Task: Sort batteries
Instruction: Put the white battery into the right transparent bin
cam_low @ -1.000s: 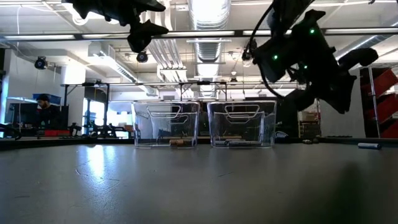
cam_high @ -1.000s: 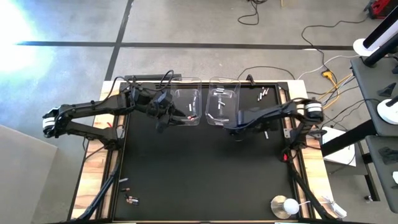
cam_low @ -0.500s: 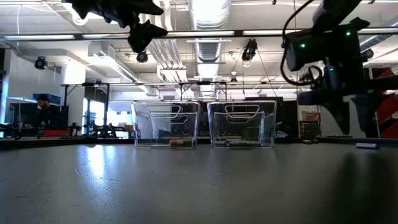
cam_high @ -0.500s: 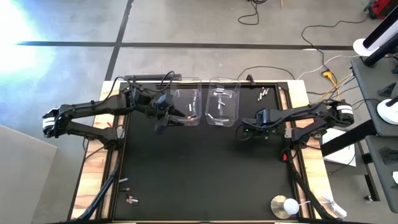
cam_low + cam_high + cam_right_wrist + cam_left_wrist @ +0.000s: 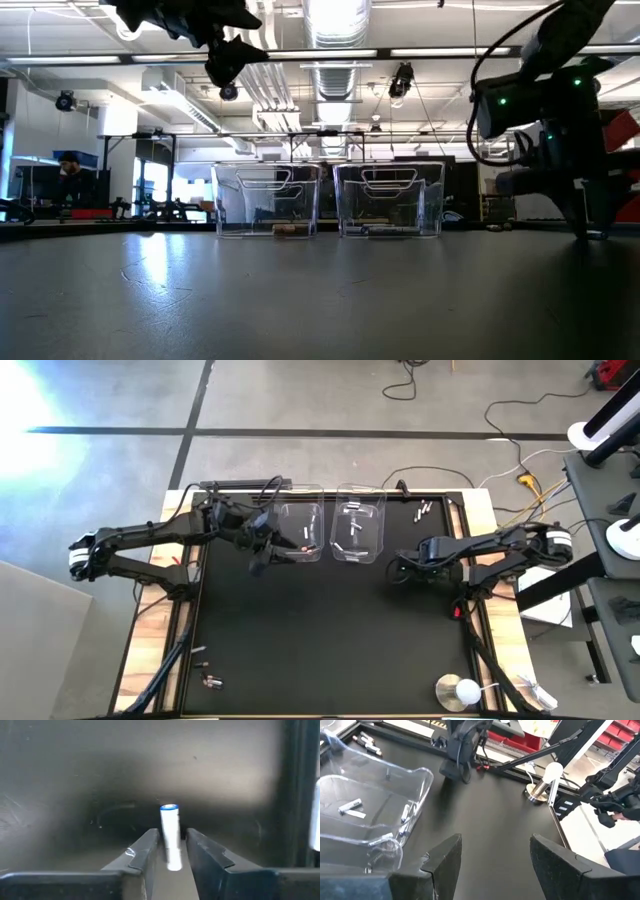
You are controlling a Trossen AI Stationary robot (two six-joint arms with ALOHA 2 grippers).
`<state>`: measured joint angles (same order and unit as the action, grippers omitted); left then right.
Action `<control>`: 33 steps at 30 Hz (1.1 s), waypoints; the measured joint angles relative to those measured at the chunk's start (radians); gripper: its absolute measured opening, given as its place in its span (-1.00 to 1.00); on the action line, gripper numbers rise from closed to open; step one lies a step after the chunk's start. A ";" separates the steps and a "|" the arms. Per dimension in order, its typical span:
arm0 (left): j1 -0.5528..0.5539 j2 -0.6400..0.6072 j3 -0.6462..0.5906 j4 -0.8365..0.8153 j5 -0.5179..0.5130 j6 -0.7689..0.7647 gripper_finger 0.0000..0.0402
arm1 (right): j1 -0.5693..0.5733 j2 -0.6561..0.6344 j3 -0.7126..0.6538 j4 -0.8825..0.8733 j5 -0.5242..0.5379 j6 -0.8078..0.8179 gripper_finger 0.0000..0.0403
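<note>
Batteries (image 5: 422,512) lie on black table (image 5: 320,630) under ceiling lights (image 5: 330,20)

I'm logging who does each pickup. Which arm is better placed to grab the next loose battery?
Right: its gripper already straddles a white battery on the mat. The left gripper hangs open beside the bins.

White battery (image 5: 170,836) (blue-tipped), between gripper fingers (image 5: 141,851)

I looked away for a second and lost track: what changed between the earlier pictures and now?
The right gripper swung away from the right-hand clear bin toward the table's right side and dropped low; its fingers now straddle a silver-white battery. The left gripper stayed open beside the left-hand bin; both bins unmoved.
</note>
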<state>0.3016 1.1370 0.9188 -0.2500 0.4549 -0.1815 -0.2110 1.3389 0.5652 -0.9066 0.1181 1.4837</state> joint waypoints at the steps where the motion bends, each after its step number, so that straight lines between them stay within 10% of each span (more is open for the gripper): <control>1: 0.000 0.000 0.000 -0.009 0.000 -0.001 0.06 | -0.002 0.003 -0.010 0.016 -0.006 0.000 -0.54; 12: 0.000 -0.001 0.000 -0.028 0.000 0.004 0.06 | -0.001 0.008 -0.009 0.041 -0.029 -0.045 -0.88; 33: 0.000 -0.323 0.000 0.048 -0.001 -0.063 0.06 | 0.015 0.012 0.184 -0.173 -0.028 -0.111 -0.89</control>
<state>0.3016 0.8136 0.9188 -0.2016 0.4542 -0.2447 -0.1961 1.3512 0.7490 -1.0794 0.0899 1.3731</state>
